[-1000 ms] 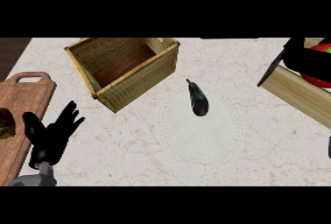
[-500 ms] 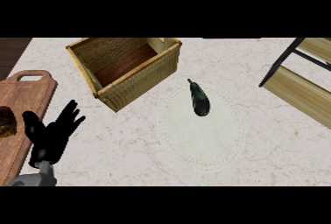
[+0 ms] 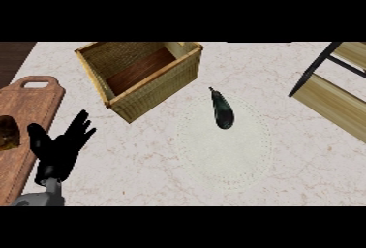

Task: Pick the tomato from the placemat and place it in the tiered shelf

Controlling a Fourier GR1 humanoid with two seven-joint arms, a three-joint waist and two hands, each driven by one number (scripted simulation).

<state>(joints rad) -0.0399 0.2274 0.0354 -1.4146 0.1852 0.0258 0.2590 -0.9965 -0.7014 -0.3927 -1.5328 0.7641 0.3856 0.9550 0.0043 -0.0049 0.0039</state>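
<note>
At 3 o'clock the tiered shelf (image 3: 336,99) runs out past the right edge, so only a black upright and two pale wooden boards show. At 9 o'clock the wooden cutting board (image 3: 28,111) is cut by the left and lower edges. The brown lump (image 3: 7,133) on it is half out of view and cannot be named. At 7 o'clock the grey forearm (image 3: 41,198) under the left hand (image 3: 58,150) is cut off at the lower edge.
</note>
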